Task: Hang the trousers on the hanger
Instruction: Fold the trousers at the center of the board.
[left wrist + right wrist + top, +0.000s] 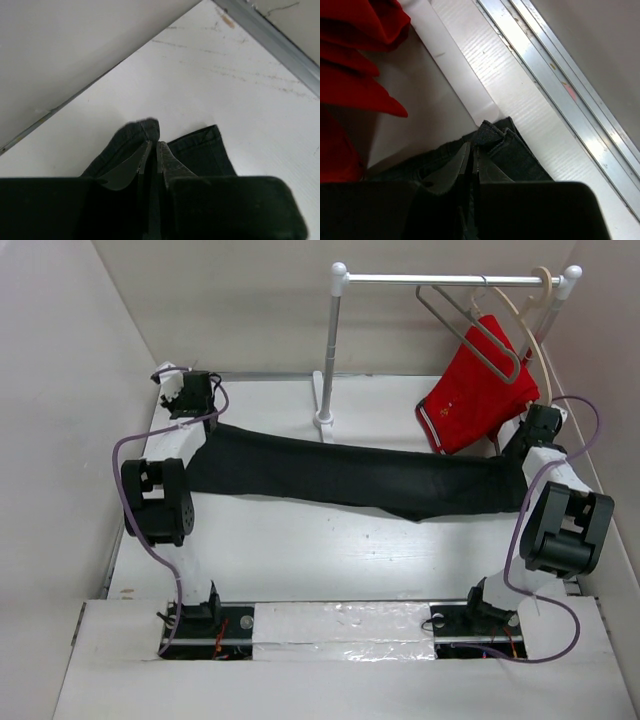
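The black trousers [350, 472] stretch across the table between my two grippers, sagging a little in the middle. My left gripper [196, 412] is shut on their left end at the far left; the dark cuff [200, 147] shows past its jaws [154, 145]. My right gripper [528, 430] is shut on the right end; the folded hem [495, 135] sticks out past its jaws [471, 146]. The thin grey metal hanger [470, 328] hangs empty on the rail [450, 280] at the back right, above and behind the trousers.
A cream hanger [527, 325] with red shorts [475, 390] hangs on the same rail, close to my right gripper; the red cloth fills the left of the right wrist view [355, 45]. The rail's white post [328, 350] stands behind the trousers. Walls close in left and right.
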You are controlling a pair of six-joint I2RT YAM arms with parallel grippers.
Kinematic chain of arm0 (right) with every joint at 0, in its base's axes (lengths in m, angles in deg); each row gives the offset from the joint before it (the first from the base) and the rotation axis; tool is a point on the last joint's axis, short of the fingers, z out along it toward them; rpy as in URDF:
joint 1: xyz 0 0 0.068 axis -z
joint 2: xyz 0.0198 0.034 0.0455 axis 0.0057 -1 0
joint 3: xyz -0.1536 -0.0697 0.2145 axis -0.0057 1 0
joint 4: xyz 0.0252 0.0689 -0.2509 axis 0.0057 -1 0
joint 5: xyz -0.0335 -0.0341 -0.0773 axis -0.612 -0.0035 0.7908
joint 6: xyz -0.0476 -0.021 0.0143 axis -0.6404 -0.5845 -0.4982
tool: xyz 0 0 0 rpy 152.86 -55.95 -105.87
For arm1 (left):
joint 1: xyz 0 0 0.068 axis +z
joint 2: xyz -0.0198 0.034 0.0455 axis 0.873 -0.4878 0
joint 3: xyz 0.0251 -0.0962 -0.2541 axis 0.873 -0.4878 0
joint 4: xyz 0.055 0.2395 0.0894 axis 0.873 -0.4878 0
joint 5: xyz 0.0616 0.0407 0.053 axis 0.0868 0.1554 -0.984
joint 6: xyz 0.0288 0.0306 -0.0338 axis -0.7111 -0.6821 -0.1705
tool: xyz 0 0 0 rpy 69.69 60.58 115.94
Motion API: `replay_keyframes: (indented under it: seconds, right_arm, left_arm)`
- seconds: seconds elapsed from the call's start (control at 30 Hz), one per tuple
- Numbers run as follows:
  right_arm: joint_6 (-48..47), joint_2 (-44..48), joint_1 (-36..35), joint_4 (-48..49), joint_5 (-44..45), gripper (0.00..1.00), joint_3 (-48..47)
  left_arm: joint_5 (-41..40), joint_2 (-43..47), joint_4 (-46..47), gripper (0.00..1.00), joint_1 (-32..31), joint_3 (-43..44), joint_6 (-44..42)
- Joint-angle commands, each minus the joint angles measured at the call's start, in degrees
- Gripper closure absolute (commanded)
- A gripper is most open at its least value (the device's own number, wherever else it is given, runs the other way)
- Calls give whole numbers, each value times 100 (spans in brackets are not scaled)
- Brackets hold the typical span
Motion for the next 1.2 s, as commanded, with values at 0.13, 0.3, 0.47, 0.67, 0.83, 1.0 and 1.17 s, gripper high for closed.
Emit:
replay_keyframes:
  seconds: [0.13, 0.3, 0.47, 0.67, 0.83, 1.0, 1.17]
  right_arm:
    - [112, -311, -111, 689, 40, 61, -449]
    - [235, 373, -112, 1232, -276, 20, 357]
    - [349, 1910, -164, 1682, -618, 34, 1597]
    - [481, 3623, -164, 2559, -1497, 100, 3537]
    - [464, 4259, 134, 2544, -2122, 94, 4165]
    - [366, 4172, 520, 2245, -2262, 43, 4384]
    - [516, 3593, 1074, 2474, -2746, 36, 4570]
  left_arm:
    - [372, -349, 528, 70, 109, 888, -471]
    - [1015, -156, 819, 30, -31, 756, -542]
    - [1384, 739, 706, 41, -199, -77, -43]
    - [2087, 1698, 301, 100, -199, -1606, 1152]
    - [2614, 2049, 248, 96, 12, -2670, 1699]
    - [2527, 2139, 257, 32, 12, -3093, 1629]
    - [2571, 1586, 196, 35, 12, -2804, 1629]
